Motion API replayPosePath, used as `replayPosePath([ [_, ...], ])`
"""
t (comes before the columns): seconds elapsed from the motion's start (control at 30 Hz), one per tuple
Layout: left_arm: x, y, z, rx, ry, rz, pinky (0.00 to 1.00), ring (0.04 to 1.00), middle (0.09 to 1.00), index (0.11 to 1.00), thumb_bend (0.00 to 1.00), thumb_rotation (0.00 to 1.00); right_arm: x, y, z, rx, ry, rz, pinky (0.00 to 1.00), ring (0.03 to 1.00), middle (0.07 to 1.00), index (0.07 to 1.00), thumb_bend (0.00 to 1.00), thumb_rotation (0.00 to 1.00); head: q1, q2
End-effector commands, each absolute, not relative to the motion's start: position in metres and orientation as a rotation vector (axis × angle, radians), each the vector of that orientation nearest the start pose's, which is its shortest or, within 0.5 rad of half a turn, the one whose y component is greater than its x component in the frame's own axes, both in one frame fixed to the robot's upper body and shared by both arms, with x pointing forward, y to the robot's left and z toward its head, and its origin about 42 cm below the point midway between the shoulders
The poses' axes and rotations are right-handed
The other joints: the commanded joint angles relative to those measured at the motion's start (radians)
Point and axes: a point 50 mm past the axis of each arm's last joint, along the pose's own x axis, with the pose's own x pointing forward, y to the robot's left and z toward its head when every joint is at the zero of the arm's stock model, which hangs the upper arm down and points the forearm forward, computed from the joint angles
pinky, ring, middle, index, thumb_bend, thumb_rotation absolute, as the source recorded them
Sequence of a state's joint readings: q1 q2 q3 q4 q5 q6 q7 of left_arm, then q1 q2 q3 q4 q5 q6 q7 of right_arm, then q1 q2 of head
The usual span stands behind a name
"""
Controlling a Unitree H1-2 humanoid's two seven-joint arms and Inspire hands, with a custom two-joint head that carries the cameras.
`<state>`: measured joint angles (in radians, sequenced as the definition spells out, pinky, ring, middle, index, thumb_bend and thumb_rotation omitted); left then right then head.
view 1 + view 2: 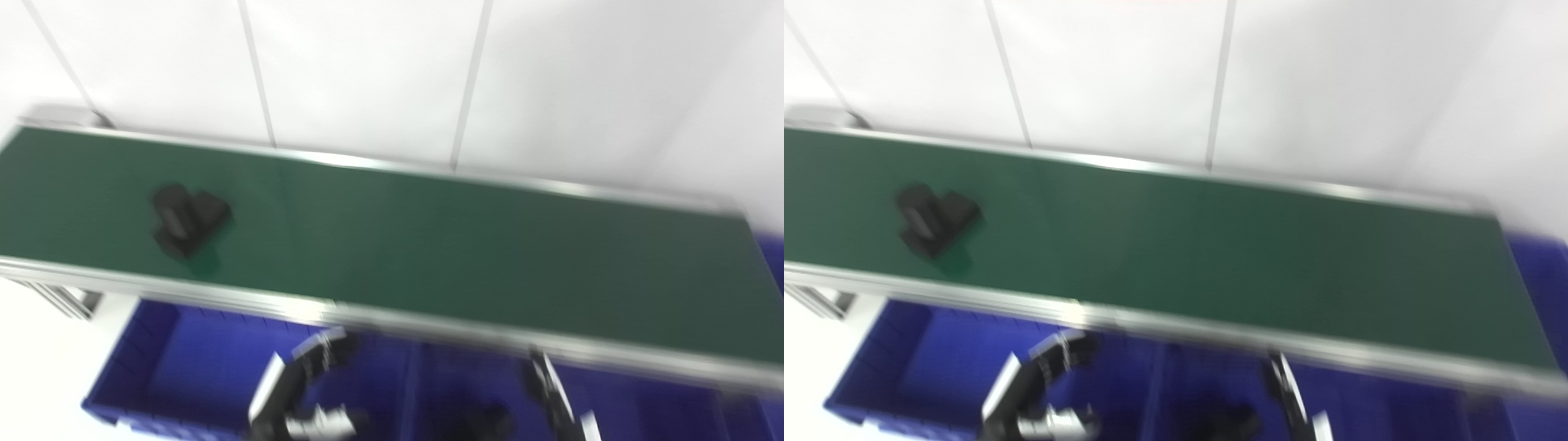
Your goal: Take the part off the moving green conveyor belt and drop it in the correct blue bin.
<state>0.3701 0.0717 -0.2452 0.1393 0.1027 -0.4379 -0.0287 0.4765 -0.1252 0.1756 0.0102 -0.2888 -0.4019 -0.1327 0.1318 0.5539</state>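
Black part: lies on the green belt near its left end, close to the near edge, untouched. Blue bins: below the belt's near edge; left robot hand hangs over them left of centre, right robot hand to its right. Both are too blurred to tell whether their fingers are spread or closed.
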Motion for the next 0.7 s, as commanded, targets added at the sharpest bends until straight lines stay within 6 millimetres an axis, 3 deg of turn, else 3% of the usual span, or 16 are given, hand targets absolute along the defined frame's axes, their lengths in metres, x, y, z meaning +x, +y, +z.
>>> replayPosePath([
  [0.0, 0.134, 0.182, 0.016, 0.119, 0.006, -0.213, 0.70, 0.753, 0.760, 0.734, 0.95, 0.31, 0.104, -0.224, 0.034, -0.309, -0.011, 0.082, 0.77, 0.870, 0.908, 0.969, 0.85, 0.48, 0.010, -0.010],
  [0.3, 0.135, 0.175, 0.009, 0.179, -0.013, -0.195, 0.67, 0.732, 0.745, 0.714, 0.97, 0.31, 0.104, -0.229, 0.029, -0.321, 0.007, 0.083, 0.89, 0.899, 0.896, 0.977, 0.84, 0.46, 0.024, -0.045],
  [0.5, 0.135, 0.174, 0.006, 0.197, -0.019, -0.201, 0.67, 0.733, 0.747, 0.714, 0.95, 0.29, 0.104, -0.228, 0.026, -0.326, 0.016, 0.078, 0.84, 0.879, 0.898, 0.976, 0.84, 0.46, 0.023, -0.079],
  [0.67, 0.135, 0.174, 0.004, 0.217, -0.030, -0.194, 0.66, 0.728, 0.741, 0.708, 0.95, 0.29, 0.104, -0.228, 0.026, -0.330, 0.019, 0.078, 0.81, 0.860, 0.888, 0.978, 0.84, 0.45, 0.023, -0.086],
])
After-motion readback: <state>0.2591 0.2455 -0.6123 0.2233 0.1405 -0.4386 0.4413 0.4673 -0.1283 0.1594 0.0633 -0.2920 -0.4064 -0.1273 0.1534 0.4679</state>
